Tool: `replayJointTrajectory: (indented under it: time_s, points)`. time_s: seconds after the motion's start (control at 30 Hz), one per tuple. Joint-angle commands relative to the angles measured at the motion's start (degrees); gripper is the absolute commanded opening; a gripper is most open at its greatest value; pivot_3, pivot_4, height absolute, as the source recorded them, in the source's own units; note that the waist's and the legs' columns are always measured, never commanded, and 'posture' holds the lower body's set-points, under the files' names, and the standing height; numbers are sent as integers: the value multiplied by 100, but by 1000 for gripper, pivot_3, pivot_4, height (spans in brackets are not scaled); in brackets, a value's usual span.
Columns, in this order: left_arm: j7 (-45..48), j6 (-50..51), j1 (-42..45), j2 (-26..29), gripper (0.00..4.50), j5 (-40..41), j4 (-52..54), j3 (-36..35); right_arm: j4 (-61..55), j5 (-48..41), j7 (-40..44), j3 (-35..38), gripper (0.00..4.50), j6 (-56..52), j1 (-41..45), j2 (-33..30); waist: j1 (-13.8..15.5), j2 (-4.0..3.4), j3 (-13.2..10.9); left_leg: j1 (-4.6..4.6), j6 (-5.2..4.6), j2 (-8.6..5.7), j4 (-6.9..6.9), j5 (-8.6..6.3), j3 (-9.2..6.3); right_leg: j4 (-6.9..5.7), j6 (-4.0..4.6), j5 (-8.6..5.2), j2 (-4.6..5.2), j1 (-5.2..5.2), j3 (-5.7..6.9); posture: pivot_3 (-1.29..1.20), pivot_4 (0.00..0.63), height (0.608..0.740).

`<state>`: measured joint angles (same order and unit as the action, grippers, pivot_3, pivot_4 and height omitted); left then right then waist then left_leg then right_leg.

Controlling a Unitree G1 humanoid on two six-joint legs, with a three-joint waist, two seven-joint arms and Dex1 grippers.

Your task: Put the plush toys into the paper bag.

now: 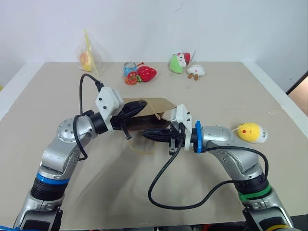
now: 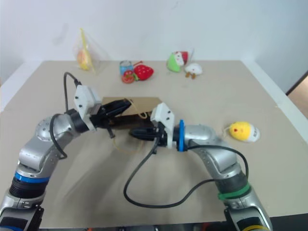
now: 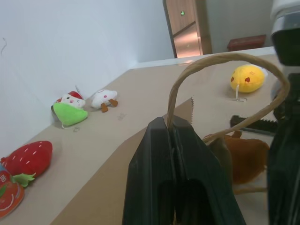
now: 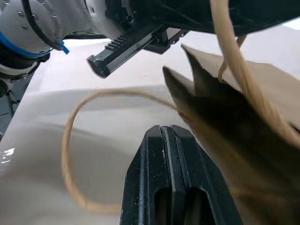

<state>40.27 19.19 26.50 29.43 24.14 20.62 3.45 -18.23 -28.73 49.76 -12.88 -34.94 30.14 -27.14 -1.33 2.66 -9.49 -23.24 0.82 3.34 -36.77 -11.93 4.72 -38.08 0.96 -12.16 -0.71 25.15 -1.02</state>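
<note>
Fingers of the left gripper (image 3: 176, 140) are clamped on one twisted-cord handle (image 3: 220, 63) of the paper bag, which loops up; this sits at the middle of the head view. Just beside it, toward the lower right, the right gripper (image 4: 173, 133) has its black fingers pressed together. Nothing can be seen between them, though they lie at the bag's mouth with the other handle (image 4: 77, 154) curving loose on the tabletop (image 1: 226, 91) in front.

A judgement on the step: the bag is being opened, and it will go best if the left gripper lifts its handle up and away while the right takes the opposite lip, not the cord alone, so the mouth spreads wide instead of folding flat.

Kraft paper here is stiff, brown and creased, with a zigzag-cut rim; the handles are tan, ropey and springy. Outside the bag, the left wrist view shows the fuzzy brown plush toy (image 3: 246, 157), soft and matted. Its yellow egg-shaped companion (image 1: 251, 132), smooth with small red marks and a white end, lies at centre right, well apart from the bag. Along the upper edge sit a red strawberry plush (image 1: 146, 73), a white plush with brown feet (image 1: 196, 71) and a clear yellow plastic bag (image 1: 88, 57).
</note>
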Motion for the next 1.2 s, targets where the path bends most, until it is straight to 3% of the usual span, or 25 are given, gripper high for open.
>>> replayJointTrajectory:
  time_s: [0.03,0.37,0.67,1.2]
  points:
    - [-180,69,22,-55,0,11,283,-134,73,257,-401,-11,35,90,279,268,1,0,0,0,0,0,0,0,-1,0,0,0,0,0,1,0,150,740]
    - [-598,176,156,-361,0,-195,302,-35,299,878,-1446,-339,35,-355,632,1068,0,0,0,-1,1,3,2,1,-2,-1,1,0,0,1,2,0,150,740]
    - [-1010,342,511,-651,0,-234,277,-125,720,1669,-1926,-753,35,-367,678,1275,-4,0,0,-4,1,-2,1,1,0,-1,0,0,2,3,-1,0,150,740]
    - [-1395,479,600,-714,0,-323,219,-375,1050,2398,-1885,-994,35,229,645,1387,-1,0,0,-10,1,0,4,1,-2,0,1,-1,2,8,2,0,150,740]
